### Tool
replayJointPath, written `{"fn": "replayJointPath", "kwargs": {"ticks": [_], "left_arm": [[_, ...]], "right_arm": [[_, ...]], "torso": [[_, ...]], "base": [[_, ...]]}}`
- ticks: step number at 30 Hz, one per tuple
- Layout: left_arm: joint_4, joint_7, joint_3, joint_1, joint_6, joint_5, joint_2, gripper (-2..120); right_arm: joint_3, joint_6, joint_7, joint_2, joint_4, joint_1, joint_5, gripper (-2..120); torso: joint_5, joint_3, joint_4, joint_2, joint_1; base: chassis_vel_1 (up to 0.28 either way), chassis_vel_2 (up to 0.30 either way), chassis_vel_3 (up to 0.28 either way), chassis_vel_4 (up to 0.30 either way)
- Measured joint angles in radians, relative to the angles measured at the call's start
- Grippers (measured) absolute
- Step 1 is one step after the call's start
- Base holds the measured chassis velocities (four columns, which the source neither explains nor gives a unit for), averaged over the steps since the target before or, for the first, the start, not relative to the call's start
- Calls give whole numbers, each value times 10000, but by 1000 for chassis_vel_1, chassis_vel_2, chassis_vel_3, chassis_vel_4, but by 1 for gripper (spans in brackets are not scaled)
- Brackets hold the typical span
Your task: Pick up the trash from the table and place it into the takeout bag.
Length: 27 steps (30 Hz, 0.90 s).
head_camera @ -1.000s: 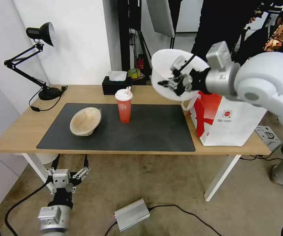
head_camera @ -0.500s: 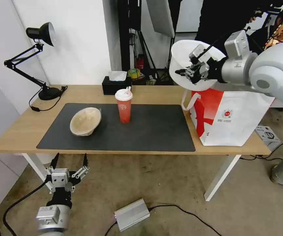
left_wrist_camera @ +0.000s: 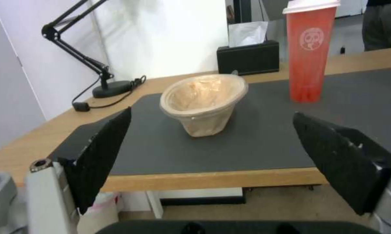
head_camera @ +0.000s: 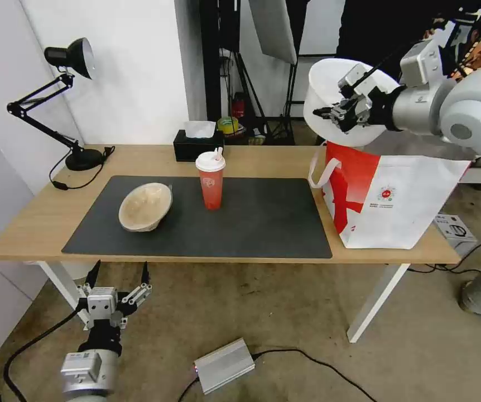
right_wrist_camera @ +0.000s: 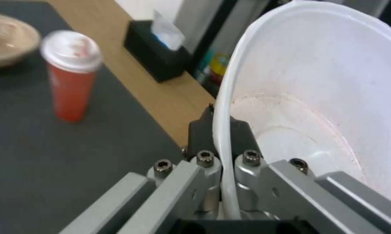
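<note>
Fingers (right_wrist_camera: pixel 203 125) of the right gripper (head_camera: pixel 345 114) are pinched tight on the rim of the white bowl (head_camera: pixel 330 89), one dark pad outside the wall and the other inside, as the right wrist view shows. That bowl is held up in the air, tipped on its side, above the open top of the bag (head_camera: pixel 397 206) at the bag's rear left part; whether it touches the bag cannot be told. Faint reddish smears ring the bowl's inside (right_wrist_camera: pixel 317 123). The bag stands at the desk's (head_camera: pixel 45 218) right end, its red panel facing the mat (head_camera: pixel 263 223), a white loop handle hanging on that side. On the mat, the red cup (head_camera: pixel 211 181) with its white lid stands upright near the mat's middle toward the rear edge, and the tan bowl (head_camera: pixel 145 206) lies tilted on the mat's left part, well apart from the cup. Behind the cup, near the desk's rear edge, sits a black tissue box (head_camera: pixel 197 145); a black lamp (head_camera: pixel 67 100) stands at the rear left corner. The left gripper (head_camera: pixel 116 282) hangs low in front of the desk's front left edge, a little higher than the desk top, its fingers (left_wrist_camera: pixel 102 152) spread wide and holding nothing, pointed toward the tan bowl.
</note>
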Motion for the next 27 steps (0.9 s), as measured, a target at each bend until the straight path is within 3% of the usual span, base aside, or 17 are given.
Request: {"fn": "replayJointPath", "kwargs": {"ticks": [10, 27], "left_arm": [[-9, 0, -8, 15, 1, -18, -3, 100], [-26, -2, -21, 36, 0, -17, -15, 100]], "right_arm": [[166, 51, -342, -97, -731, -154, -492, 0], [407, 232, -721, -471, -949, -540, -1040, 0]], "torso": [[1, 0, 0, 0, 0], [1, 0, 0, 0, 0]], "base": [[0, 0, 0, 0], [0, 0, 0, 0]]}}
